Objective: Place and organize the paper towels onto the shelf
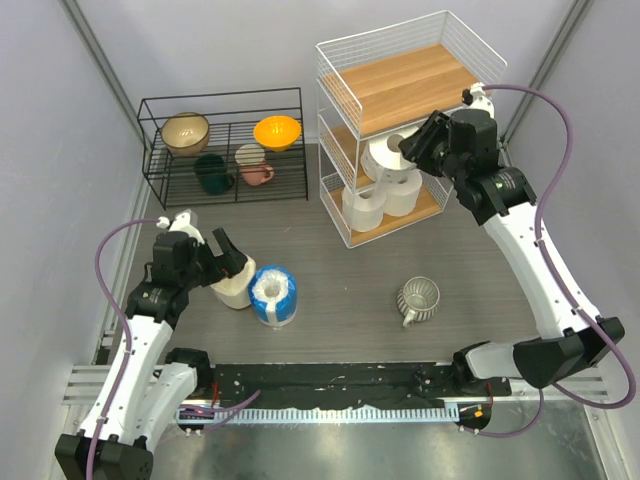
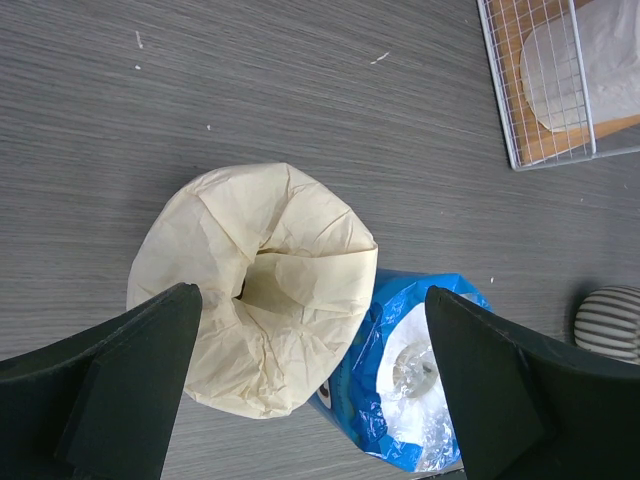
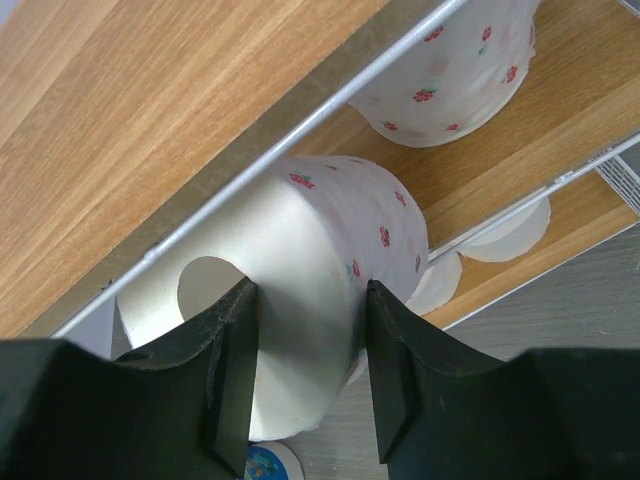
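Observation:
The shelf stands at the back right. My right gripper is at its middle board, shut on a white paper towel roll. In the right wrist view one finger is in the roll's core and the other is outside the roll's wall. A second flowered roll stands on the middle board and two more on the bottom board. My left gripper hangs open above the cream-beige roll, with the blue-wrapped roll right beside it on the table.
A grey ribbed cup lies on the table to the right of the blue roll. A low black wire rack with several bowls stands at the back left. The shelf's bottom corner shows in the left wrist view.

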You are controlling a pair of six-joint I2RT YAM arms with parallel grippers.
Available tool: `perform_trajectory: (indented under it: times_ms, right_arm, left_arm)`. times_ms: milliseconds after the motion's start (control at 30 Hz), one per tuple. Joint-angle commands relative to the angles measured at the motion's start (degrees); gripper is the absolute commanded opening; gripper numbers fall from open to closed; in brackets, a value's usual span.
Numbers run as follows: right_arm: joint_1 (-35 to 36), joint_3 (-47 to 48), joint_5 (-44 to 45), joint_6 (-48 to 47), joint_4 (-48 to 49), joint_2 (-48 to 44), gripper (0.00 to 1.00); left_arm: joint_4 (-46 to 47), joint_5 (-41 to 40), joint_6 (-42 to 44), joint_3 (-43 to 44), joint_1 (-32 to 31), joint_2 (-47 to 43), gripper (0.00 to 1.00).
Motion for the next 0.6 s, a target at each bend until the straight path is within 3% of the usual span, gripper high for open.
perform_trajectory:
  times_ms: [0, 267, 567]
  right_arm:
    - [-0.81, 4.57, -2.0, -1.03, 4.73, 0.65, 0.45]
    - [-1.86, 10.81, -3.41, -2.26, 3.5, 5.49, 0.45]
    - [-2.21, 11.52, -5.78, -1.73, 4.03, 8.39, 0.44]
  left_arm:
    - [2.05, 1.21, 0.33, -0.03, -0.16, 0.21, 1.0]
    - [1.97, 1.48, 0.33, -0.03, -0.16, 0.39, 1.0]
    - [1.97, 1.21, 0.33, -0.03, -0.16, 0.21, 1.0]
